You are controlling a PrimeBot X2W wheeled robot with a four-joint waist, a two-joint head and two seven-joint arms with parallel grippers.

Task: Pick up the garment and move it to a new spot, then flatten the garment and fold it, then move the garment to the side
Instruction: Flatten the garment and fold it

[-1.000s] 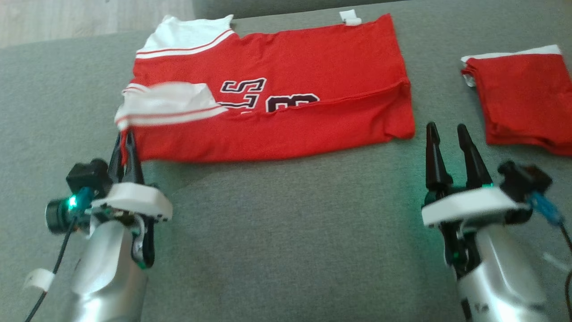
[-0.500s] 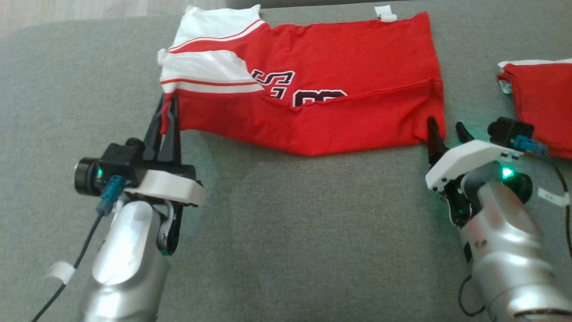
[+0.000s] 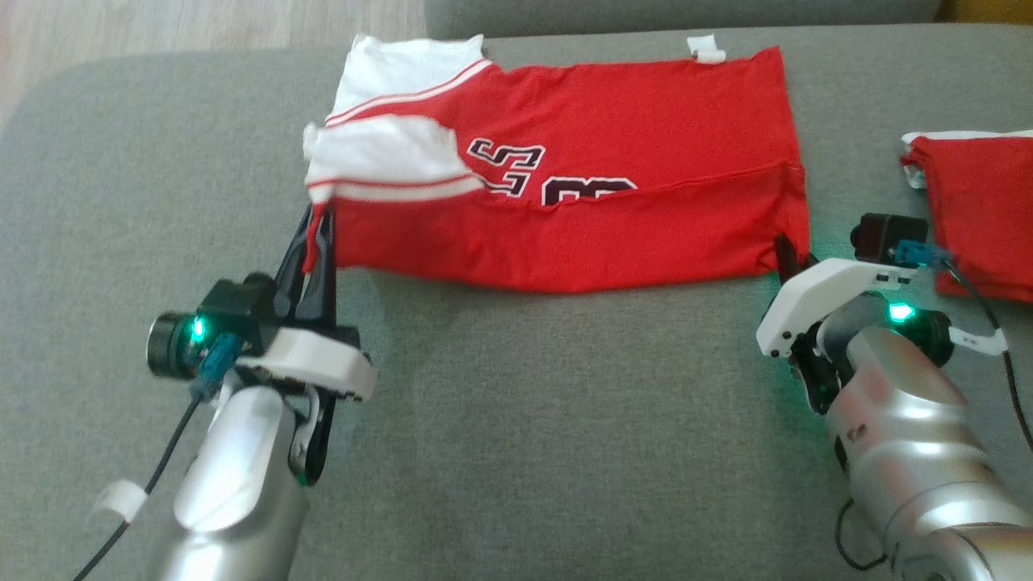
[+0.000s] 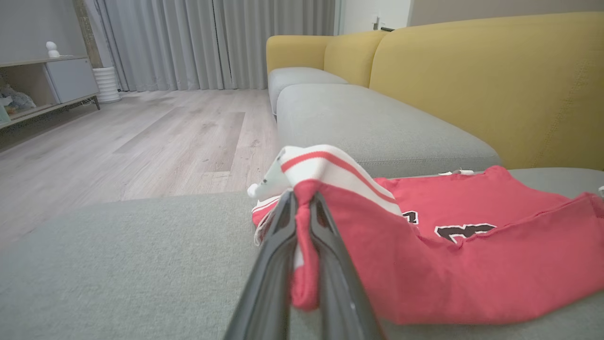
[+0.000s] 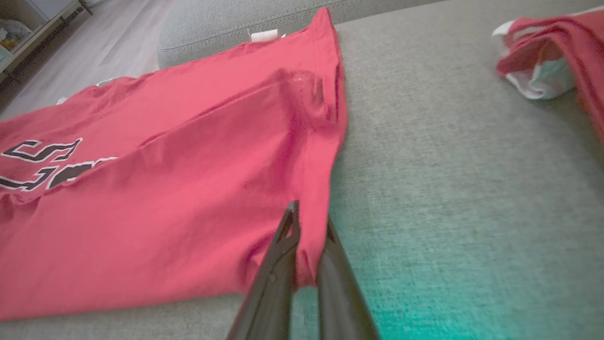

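The garment [image 3: 613, 161] is a red jersey with white sleeves and dark lettering, lying folded lengthwise across the grey sofa seat [image 3: 516, 420]. My left gripper [image 3: 316, 234] is shut on its near left corner, which is lifted a little; the left wrist view has red cloth [image 4: 302, 264] pinched between the fingers. My right gripper [image 3: 787, 257] is shut on the near right corner; in the right wrist view the hem [image 5: 309, 255] sits between the closed fingers. The garment's near edge [image 3: 565, 282] sags slightly between the two grips.
A second red and white garment [image 3: 980, 210] lies folded on the seat at the far right, close to my right arm. Wooden floor [image 3: 161, 28] lies beyond the seat's far left edge. A yellow sofa back [image 4: 472, 85] rises behind the seat.
My right gripper has advanced to the garment's near right corner and shut on it. The left gripper keeps its grip and has raised its corner. The head camera has shifted.
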